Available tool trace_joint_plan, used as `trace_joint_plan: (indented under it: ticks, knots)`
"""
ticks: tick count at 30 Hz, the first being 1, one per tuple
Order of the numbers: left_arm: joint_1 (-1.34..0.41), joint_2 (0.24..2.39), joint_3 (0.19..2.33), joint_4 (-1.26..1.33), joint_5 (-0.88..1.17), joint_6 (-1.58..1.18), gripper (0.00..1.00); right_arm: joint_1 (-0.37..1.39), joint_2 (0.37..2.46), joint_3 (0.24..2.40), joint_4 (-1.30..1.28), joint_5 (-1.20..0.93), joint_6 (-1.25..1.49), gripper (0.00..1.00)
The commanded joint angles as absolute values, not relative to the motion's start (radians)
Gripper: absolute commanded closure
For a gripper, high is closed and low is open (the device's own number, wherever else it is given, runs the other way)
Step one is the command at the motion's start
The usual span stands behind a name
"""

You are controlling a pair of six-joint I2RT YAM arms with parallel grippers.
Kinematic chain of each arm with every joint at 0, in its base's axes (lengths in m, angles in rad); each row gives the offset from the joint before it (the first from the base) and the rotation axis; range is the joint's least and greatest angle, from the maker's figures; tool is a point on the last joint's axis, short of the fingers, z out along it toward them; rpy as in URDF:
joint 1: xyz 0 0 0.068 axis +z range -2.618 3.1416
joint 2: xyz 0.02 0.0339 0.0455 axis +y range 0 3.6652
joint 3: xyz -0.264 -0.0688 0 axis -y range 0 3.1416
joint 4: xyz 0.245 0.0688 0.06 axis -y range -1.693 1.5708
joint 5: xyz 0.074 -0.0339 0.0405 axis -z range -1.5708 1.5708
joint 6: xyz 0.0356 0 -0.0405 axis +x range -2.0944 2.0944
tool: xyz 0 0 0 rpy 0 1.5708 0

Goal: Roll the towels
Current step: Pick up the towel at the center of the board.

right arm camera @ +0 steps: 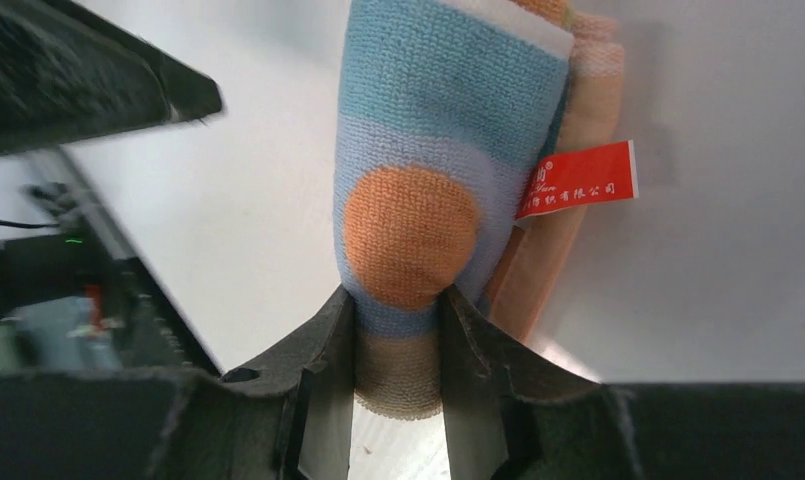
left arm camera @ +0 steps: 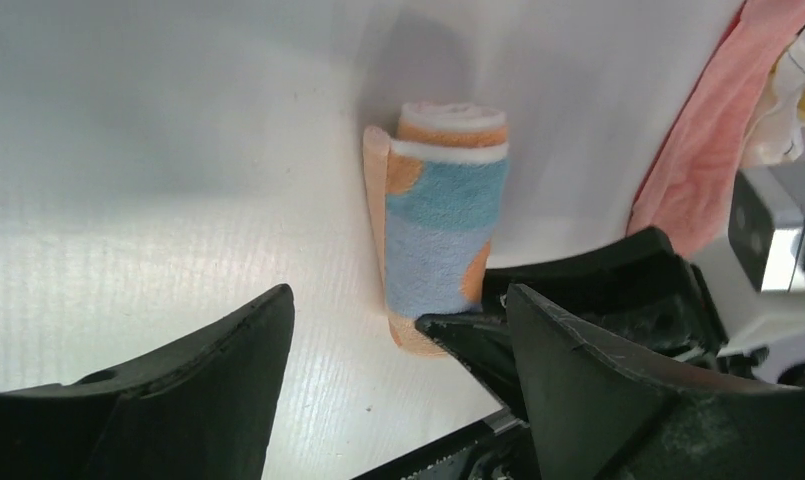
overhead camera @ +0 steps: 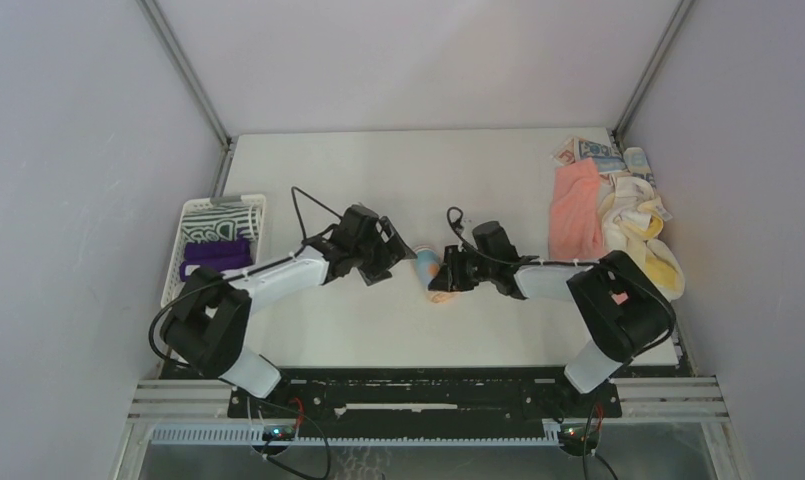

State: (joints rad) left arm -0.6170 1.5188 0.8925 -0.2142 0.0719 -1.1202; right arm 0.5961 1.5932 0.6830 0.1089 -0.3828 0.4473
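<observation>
A light-blue towel with orange patches (overhead camera: 427,267) lies rolled on the white table between the two arms. My right gripper (right arm camera: 398,350) is shut on the near end of this rolled towel (right arm camera: 428,170), whose red label (right arm camera: 578,180) sticks out at the side. In the top view the right gripper (overhead camera: 442,278) sits at the roll's right end. My left gripper (overhead camera: 402,252) stands open just left of the roll. In the left wrist view its jaws (left arm camera: 398,370) are wide apart with the towel's near end and a fingertip of the right gripper showing between them, and the rolled towel (left arm camera: 443,210) lies just ahead.
A pile of loose towels lies at the back right: salmon-pink (overhead camera: 576,210), cream-yellow (overhead camera: 646,240), blue-printed (overhead camera: 598,152). A white slotted basket (overhead camera: 190,205) at the left edge holds a striped towel (overhead camera: 218,225) and purple rolls (overhead camera: 216,256). Grey walls enclose the table.
</observation>
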Motion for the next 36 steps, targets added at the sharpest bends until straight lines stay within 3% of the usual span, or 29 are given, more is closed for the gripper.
trace_joint_plan:
  ticks: [1, 10, 17, 25, 36]
  knots:
    - [-0.645, 1.551, 0.835, -0.127, 0.152, -1.18, 0.17, 0.511, 1.715, 0.551, 0.396, -0.721, 0.681, 0.73]
    - [-0.671, 1.588, 0.774, 0.06, 0.207, -1.253, 0.16, 0.397, 1.961, 0.433, 0.79, -0.868, 0.937, 0.7]
    - [-0.687, 1.64, 0.82, 0.073, 0.216, -1.263, 0.2, 0.4, 1.957, 0.446, 0.714, -0.839, 0.894, 0.7]
    - [-0.695, 1.458, 0.876, -0.344, -0.056, -1.207, 0.21, 0.429, 1.888, 0.493, 0.536, -0.77, 0.805, 0.69]
    - [-0.747, 1.6, 1.061, -0.36, -0.004, -1.164, 0.22, 0.465, 1.873, 0.516, 0.478, -0.717, 0.781, 0.69]
